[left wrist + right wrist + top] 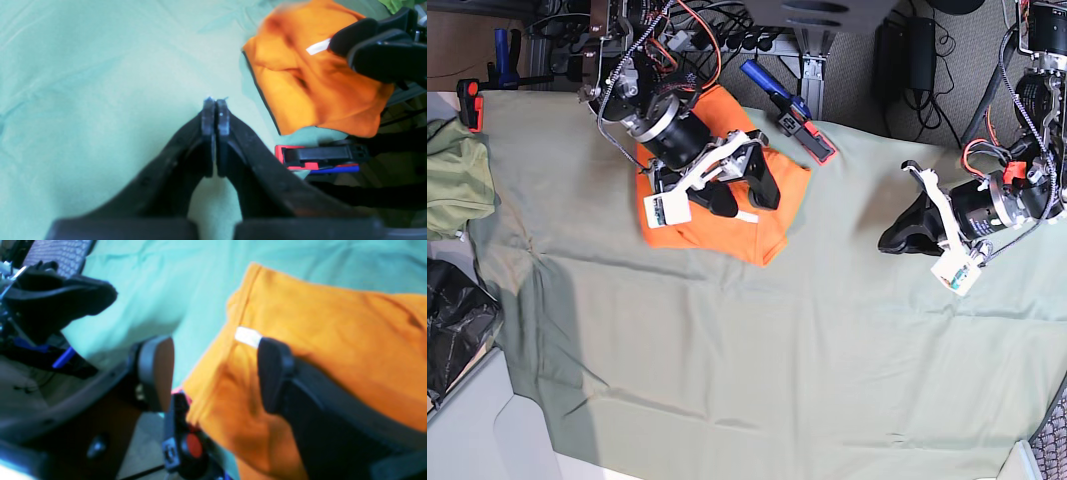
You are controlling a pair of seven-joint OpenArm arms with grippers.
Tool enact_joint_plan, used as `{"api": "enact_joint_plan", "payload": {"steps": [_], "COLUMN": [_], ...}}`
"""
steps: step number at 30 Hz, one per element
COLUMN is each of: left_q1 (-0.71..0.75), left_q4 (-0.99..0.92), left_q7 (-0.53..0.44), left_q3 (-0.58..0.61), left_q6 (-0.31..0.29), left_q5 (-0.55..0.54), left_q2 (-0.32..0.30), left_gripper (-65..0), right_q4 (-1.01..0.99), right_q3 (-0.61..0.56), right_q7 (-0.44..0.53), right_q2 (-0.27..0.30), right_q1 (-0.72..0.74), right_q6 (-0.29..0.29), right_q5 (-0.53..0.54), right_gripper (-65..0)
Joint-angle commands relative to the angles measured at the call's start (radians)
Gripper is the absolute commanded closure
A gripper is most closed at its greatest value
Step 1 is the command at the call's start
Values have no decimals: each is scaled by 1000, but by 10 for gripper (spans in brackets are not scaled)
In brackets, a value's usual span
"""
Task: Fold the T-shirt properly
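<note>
A: Start at the jaws. What have you got?

B: My right gripper [213, 373] has its jaws spread wide over the T-shirt [717, 215], holding nothing. One finger [277, 373] sits over the orange cloth just by the small white label [247, 336]; the other is over the orange cloth too, short of a red and black clamp [185, 443]. I can't tell whether either tip touches the cloth. My left gripper [215, 115] has its jaws pressed together with nothing between them, above bare green cloth [100, 83], well apart from the shirt

A: And where is the shirt lying?

B: At the far edge of the surface [757, 370], already a compact orange bundle under my right arm, with a red and blue clamp [792, 120] just beside it. An olive garment [455, 180] lies at the end of the surface, well clear

A: So which step are you on?

B: Late, I'd judge. The folds look done and I'm tidying or letting go of the bundle. It's a bit rumpled near the label

A: Next move?

B: Either lift the right arm straight up, or pinch the loose edge and smooth it flat. The left can wait where it is
</note>
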Motion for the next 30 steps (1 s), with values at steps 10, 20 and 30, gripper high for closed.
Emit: {"api": "enact_joint_plan", "payload": {"steps": [10,20,30], "left_q1": [-13,-97,-177], "left_q4": [32,58,58], "left_q7": [-18,-94,-94], "left_q3": [126,762,950], "left_q6": [-17,26,192], "left_q5": [-119,407,647], "left_q2": [-24,-15,91], "left_gripper": [-9,0,0], "right_q4": [200,92,-200], "right_q3": [105,438,441], "right_q7": [44,93,124], "right_q2": [0,126,248], "right_q1": [50,197,256], "right_q6": [80,78,78], "right_q5": [2,-122,-106], "right_gripper": [-389,0,0]}}
